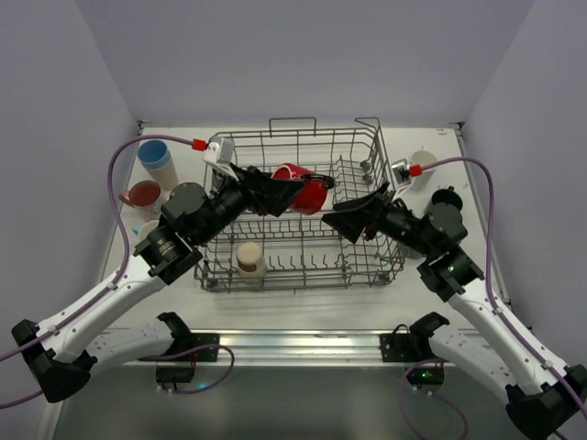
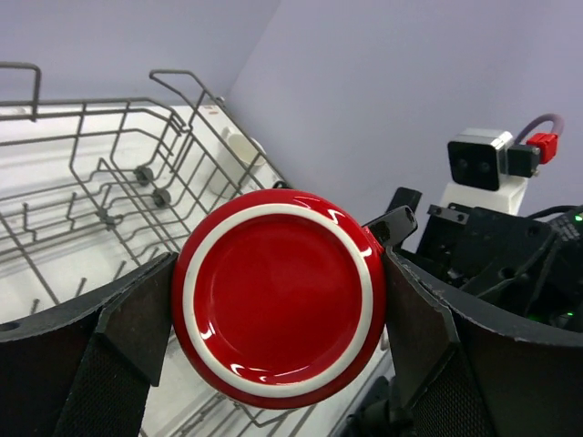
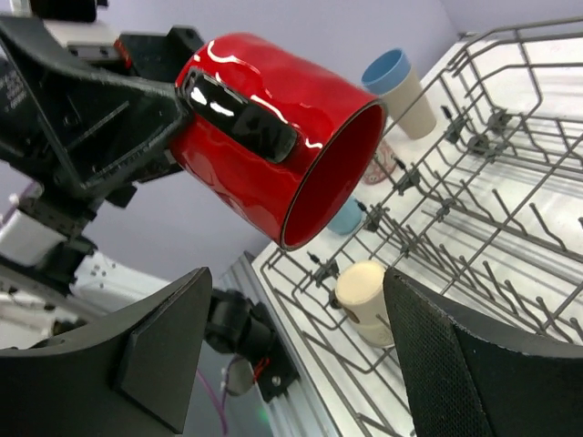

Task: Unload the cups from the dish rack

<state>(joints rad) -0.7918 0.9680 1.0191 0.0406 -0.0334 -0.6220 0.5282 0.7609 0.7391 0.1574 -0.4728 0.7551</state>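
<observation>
My left gripper (image 1: 286,192) is shut on a red mug (image 1: 309,194) with a black handle. It holds the mug on its side above the grey wire dish rack (image 1: 367,275). In the left wrist view the mug's red base (image 2: 278,296) sits clamped between both fingers. My right gripper (image 1: 344,215) is open and empty, just right of the mug, facing its open mouth (image 3: 332,173). A beige cup (image 1: 249,259) stands upside down in the rack's front left corner and also shows in the right wrist view (image 3: 369,296).
Left of the rack stand a blue-rimmed beige cup (image 1: 158,160), a reddish cup (image 1: 144,195) and a light blue cup (image 1: 145,226). Right of it stand a cream cup (image 1: 424,165) and a dark cup (image 1: 447,197). Walls close in on three sides.
</observation>
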